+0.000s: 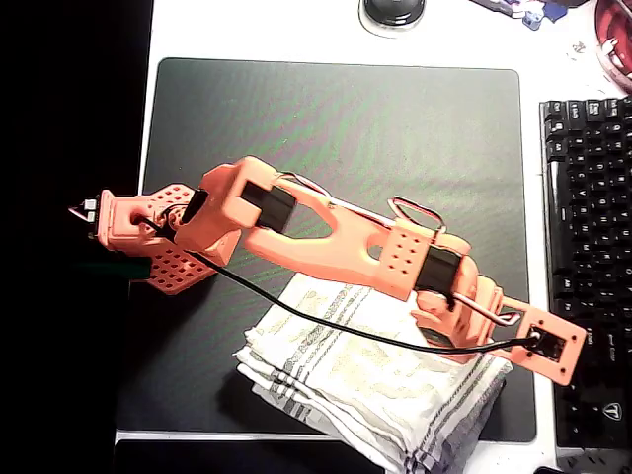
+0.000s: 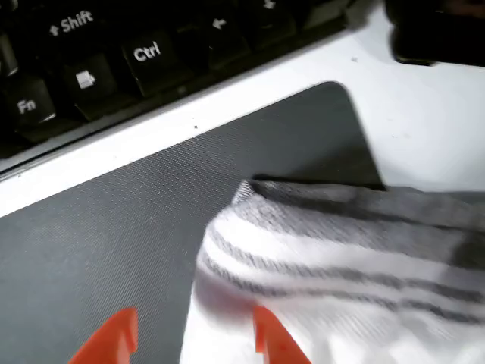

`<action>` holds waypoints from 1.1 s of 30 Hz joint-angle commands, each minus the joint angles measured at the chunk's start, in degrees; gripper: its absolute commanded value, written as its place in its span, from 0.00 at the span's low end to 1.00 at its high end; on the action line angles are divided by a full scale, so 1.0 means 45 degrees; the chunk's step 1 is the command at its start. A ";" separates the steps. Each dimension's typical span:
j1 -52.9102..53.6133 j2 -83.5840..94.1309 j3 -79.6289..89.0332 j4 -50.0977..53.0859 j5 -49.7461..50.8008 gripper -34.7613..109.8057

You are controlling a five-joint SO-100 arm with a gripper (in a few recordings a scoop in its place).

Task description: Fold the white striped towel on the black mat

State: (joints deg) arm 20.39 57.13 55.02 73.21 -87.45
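Note:
The white striped towel (image 1: 375, 380) lies folded in layers on the lower right part of the black mat (image 1: 336, 128), with one corner hanging over the mat's front edge. My orange arm reaches from the left across the mat, and my gripper (image 1: 454, 329) sits low over the towel's right end. In the wrist view the gripper (image 2: 193, 343) is open. Its left fingertip (image 2: 114, 337) is over the bare mat (image 2: 114, 250), and its right fingertip (image 2: 273, 343) is against the towel (image 2: 326, 265). The towel's striped edge lies between the fingers.
A black keyboard (image 1: 592, 247) stands on the white desk just right of the mat, close to the gripper; its keys (image 2: 144, 53) show in the wrist view. A dark round object (image 1: 393, 12) and a red thing (image 1: 614, 39) sit at the back.

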 commanded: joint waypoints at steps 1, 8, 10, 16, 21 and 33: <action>0.0039 -0.0430 -0.1074 0.0313 -0.0215 0.38; 0.0371 -0.1680 -0.1270 0.0508 -0.0430 0.36; 0.0488 -0.2109 -0.1367 0.0469 -0.0430 0.31; 0.0488 -0.2969 -0.0859 0.0313 -0.0645 0.24; -0.0156 -0.2754 -0.1250 0.0313 -0.0469 0.24; -0.2910 -0.1855 -0.1836 0.0039 -0.0957 0.24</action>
State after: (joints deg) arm 10.28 44.47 48.25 73.92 -90.18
